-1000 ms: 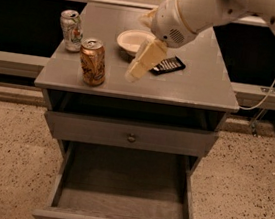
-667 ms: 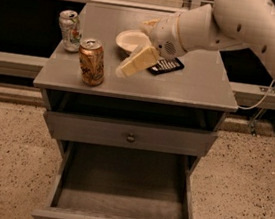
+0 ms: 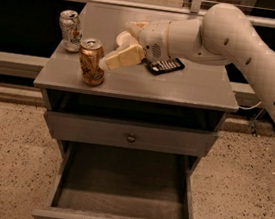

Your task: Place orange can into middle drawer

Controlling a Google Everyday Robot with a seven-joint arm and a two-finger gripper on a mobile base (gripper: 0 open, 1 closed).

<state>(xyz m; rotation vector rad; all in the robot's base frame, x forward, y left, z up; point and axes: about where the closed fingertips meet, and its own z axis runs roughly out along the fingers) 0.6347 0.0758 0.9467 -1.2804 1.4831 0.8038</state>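
Observation:
The orange can (image 3: 92, 61) stands upright near the front left of the grey cabinet top (image 3: 181, 87). My gripper (image 3: 117, 42) reaches in from the right, low over the top. It is open, with its lower finger (image 3: 121, 57) just right of the can, close to it or just touching it, and its upper finger (image 3: 134, 27) farther back. The middle drawer (image 3: 121, 195) is pulled out below, a grey box with a bare flat bottom.
A pale silver-white can (image 3: 71, 30) stands behind the orange can at the back left. A pale bowl (image 3: 125, 39) sits partly hidden behind the gripper, and a dark flat device (image 3: 164, 65) lies under the wrist. A closed drawer front with a round knob (image 3: 131, 138) sits above the open drawer.
My arm has swung left across the cabinet top. The gripper has moved from near the device to beside the orange can. The cans have not moved.

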